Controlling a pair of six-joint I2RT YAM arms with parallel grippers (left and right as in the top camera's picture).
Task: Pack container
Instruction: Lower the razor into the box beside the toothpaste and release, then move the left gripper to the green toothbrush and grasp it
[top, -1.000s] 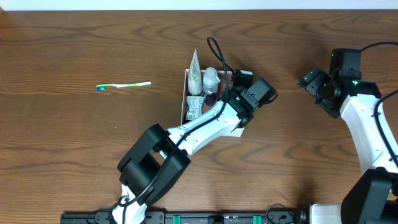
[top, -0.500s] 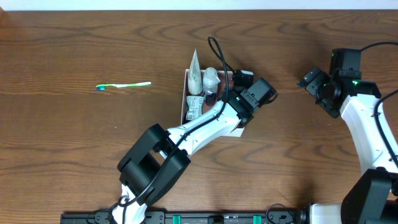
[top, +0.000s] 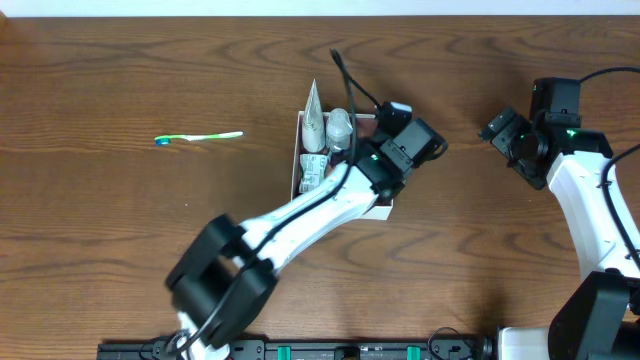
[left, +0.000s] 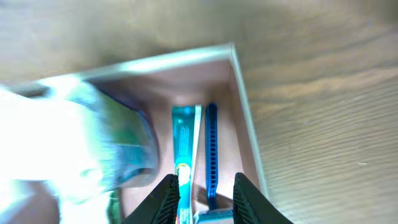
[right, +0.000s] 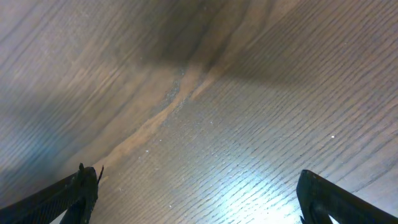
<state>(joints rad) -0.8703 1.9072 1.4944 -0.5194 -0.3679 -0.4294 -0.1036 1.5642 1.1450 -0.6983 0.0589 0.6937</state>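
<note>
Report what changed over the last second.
The left arm swung its elbow left and the left gripper edged slightly away from the base, above the container; its fingers now stand apart over a teal toothbrush lying inside. The right gripper, the loose toothbrush on the table and the container stayed put.

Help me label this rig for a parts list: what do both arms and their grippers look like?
The left arm and right arm each have white shells, black joints, a small green light near the wrist and a black cable looping off it. The left gripper and right gripper have plain black fingers.
</note>
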